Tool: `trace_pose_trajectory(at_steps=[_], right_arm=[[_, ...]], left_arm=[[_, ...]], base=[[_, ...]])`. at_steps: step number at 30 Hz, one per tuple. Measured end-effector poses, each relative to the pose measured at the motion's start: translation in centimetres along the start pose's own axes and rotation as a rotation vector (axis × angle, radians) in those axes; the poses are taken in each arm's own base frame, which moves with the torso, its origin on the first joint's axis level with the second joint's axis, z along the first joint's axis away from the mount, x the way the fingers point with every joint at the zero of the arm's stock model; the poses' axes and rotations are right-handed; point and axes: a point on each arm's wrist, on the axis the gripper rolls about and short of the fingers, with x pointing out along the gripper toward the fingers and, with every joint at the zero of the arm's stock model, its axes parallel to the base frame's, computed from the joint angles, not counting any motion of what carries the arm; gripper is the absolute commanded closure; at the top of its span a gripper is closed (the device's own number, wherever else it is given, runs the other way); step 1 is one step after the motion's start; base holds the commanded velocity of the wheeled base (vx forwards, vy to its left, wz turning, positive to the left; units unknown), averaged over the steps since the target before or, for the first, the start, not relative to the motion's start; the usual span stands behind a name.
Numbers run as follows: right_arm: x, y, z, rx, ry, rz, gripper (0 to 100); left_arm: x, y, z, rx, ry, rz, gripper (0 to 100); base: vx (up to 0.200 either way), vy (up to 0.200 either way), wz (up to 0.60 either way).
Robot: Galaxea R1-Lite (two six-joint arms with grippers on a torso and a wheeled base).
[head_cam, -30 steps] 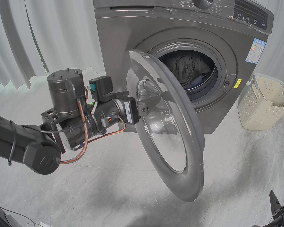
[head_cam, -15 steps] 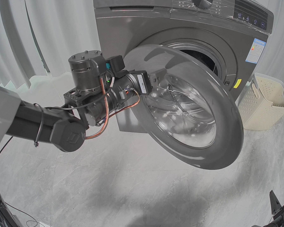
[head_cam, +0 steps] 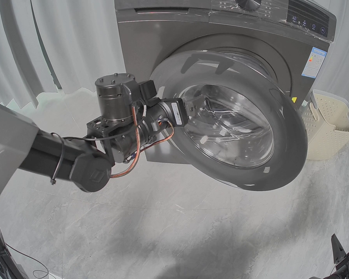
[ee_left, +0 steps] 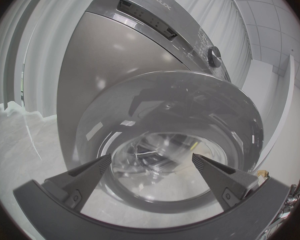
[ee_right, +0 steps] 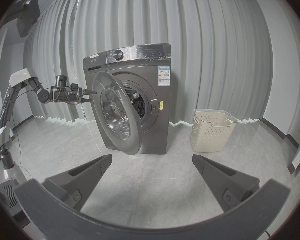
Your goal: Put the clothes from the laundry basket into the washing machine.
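The grey washing machine [head_cam: 163,28] stands ahead with its round glass door [head_cam: 240,97] swung most of the way across the drum opening. My left gripper [head_cam: 194,106] is open, with its fingertips against the door's outer face near the hinge side; the door [ee_left: 176,117] lies just beyond the spread fingers [ee_left: 90,174]. In the right wrist view, dark clothes [ee_right: 139,105] show inside the drum behind the door [ee_right: 118,114]. The cream laundry basket [head_cam: 329,128] stands on the floor to the right of the machine. My right gripper [ee_right: 150,157] hangs open low at the right, far from the machine.
White curtains [head_cam: 66,31] hang behind and beside the machine. Grey tiled floor [head_cam: 174,229] spreads open in front of the machine. The basket [ee_right: 211,134] sits close to the curtain, and what shows of its inside is bare.
The left arm has pushed the door from wide open to nearly across the opening. The clothes in the drum, visible a second ago in the head view, are now covered by the door.
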Motion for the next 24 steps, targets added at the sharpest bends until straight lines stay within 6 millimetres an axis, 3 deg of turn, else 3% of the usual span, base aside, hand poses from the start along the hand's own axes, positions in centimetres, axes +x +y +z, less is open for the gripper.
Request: trace_pose_trajectory(at_steps=[5, 14, 24], right_arm=[[0.0, 0.0, 0.0, 0.001, 0.0, 0.0, 0], [0.0, 0.0, 0.0, 0.002, 0.0, 0.0, 0], [0.0, 0.0, 0.0, 0.002, 0.0, -0.001, 0]], left_arm=[[-3.8, -0.5, -0.1, 0.002, 0.058, -0.005, 0], [-15.2, -0.9, 1.6, 0.005, 0.105, -0.018, 0], [-27.8, 1.7, 0.7, 0.091, 0.094, 0.081, 0]], base=[[0.0, 0.0, 0.0], [0.0, 0.0, 0.0], [0.0, 0.0, 0.0]])
